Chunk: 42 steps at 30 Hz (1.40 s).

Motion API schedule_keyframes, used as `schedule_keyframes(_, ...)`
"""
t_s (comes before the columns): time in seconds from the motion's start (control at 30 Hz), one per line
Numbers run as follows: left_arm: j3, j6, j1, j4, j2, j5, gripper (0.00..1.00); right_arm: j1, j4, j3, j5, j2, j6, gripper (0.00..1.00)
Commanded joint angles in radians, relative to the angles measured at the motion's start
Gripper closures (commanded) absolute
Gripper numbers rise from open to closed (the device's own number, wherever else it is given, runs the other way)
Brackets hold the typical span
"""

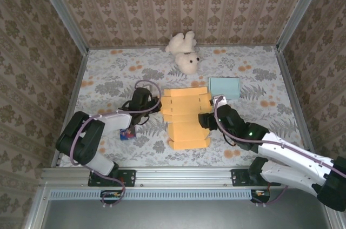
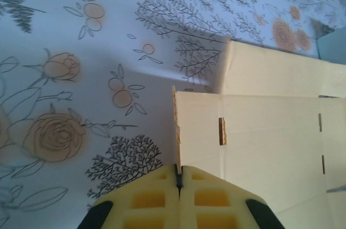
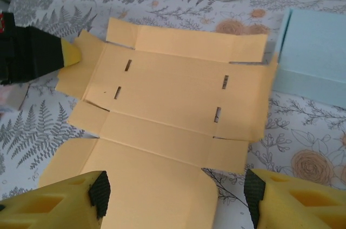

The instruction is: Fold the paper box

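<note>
The paper box (image 1: 186, 118) lies unfolded on the flowered table, a tan card sheet with slots and flaps. My left gripper (image 1: 159, 106) is at its left edge, and the yellow fingers (image 2: 216, 202) are shut on a thin side flap (image 2: 177, 126) that spreads outward from the sheet. That gripper's yellow tip (image 3: 71, 53) also touches the sheet's left flap in the right wrist view. My right gripper (image 1: 205, 122) hovers over the sheet's right near side. It is open (image 3: 175, 194), its pads (image 3: 100, 192) wide apart over the rounded lid flap (image 3: 157, 186), holding nothing.
A white plush bear (image 1: 184, 52) lies at the back, just beyond the sheet. A light blue flat box (image 1: 224, 87) rests against the sheet's far right corner. A small blue and red item (image 1: 127, 134) sits by the left arm. Patterned walls enclose the table.
</note>
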<state>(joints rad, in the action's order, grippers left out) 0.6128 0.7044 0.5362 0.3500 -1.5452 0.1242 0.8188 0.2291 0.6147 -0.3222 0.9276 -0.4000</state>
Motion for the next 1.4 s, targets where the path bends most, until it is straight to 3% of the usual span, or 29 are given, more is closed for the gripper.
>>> schedule_keyframes(0.0, -0.044, -0.045, -0.013, 0.172, 0.021, 0.109, 1.00, 0.005, -0.076, 0.039, 0.077, 0.038, 0.116, 0.31)
schedule_keyframes(0.17, -0.116, -0.127, -0.013, 0.336, 0.119, 0.186, 1.00, 0.000, -0.053, 0.156, 0.166, 0.145, 0.401, 0.29)
schedule_keyframes(0.43, -0.211, -0.266, -0.005, 0.373, 0.304, 0.187, 1.00, -0.036, 0.349, 0.503, 0.369, 0.328, 0.939, 0.34)
schedule_keyframes(0.67, -0.355, -0.383, 0.009, 0.471, 0.499, 0.143, 1.00, -0.119, 0.578, 0.710, 0.436, 0.510, 1.200, 0.35)
schedule_keyframes(0.83, -0.387, -0.408, 0.029, 0.464, 0.557, 0.077, 1.00, -0.150, 0.662, 0.841, 0.418, 0.600, 1.244, 0.42)
schedule_keyframes(1.1, -0.395, -0.437, 0.057, 0.480, 0.548, 0.056, 1.00, -0.228, 0.907, 1.042, 0.423, 0.735, 1.314, 0.44)
schedule_keyframes(1.37, -0.400, -0.444, 0.072, 0.478, 0.566, 0.045, 1.00, -0.283, 1.037, 1.194, 0.442, 0.837, 1.340, 0.53)
